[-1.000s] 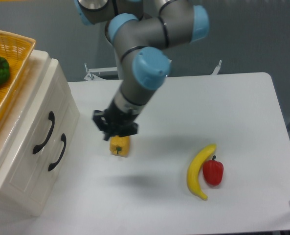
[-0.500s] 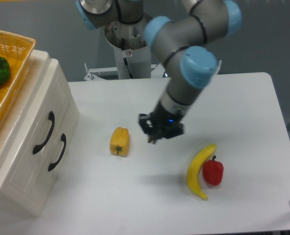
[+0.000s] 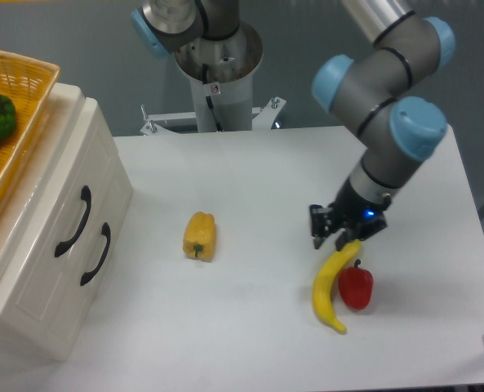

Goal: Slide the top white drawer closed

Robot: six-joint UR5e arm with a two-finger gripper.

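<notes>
While flush in its cabinet, top white drawer [image 3: 58, 204], handle [image 3: 73, 221] running diagonally.

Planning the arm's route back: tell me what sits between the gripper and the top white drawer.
In the fixed camera view, only a yellow bell pepper lies on the white table between the gripper and the glossy top white drawer with its black curved handle.
</notes>
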